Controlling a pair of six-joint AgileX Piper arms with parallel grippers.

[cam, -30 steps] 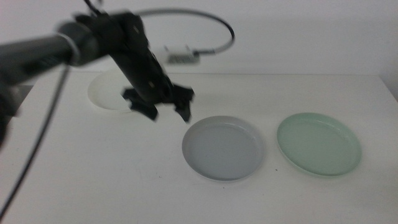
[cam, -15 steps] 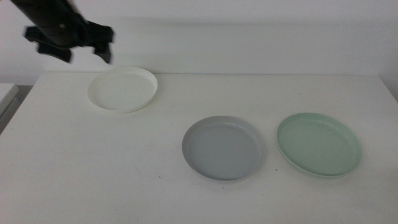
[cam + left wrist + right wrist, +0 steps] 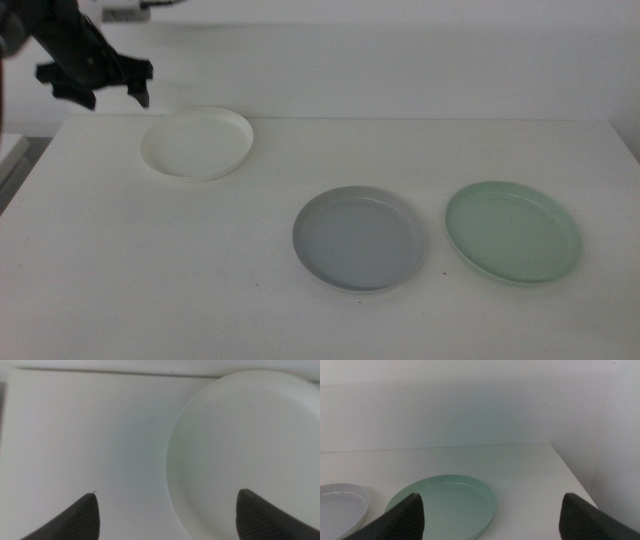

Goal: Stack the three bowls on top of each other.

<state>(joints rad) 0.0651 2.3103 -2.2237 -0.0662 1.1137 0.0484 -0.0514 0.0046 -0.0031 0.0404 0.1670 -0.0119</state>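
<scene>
The left gripper (image 3: 93, 84) is held wide open above the surface (image 3: 150, 270), just left of the white bowl (image 3: 197, 143). Right of that bowl, well apart, the grey bowl (image 3: 359, 238) and the mint bowl (image 3: 513, 231) are set side by side. The right gripper (image 3: 490, 510) is spread wide near the mint bowl.

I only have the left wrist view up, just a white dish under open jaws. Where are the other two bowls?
Observer: The grey bowl and the mint green bowl sit side by side, apart, nearer the camera and to the right of the white bowl.
Operator: Anything stacked yet?
Observer: No, all three lie separately on the table.
Operator: Where's the right gripper?
Observer: The right gripper is outside the middle view; its open jaws face the green bowl.
</scene>
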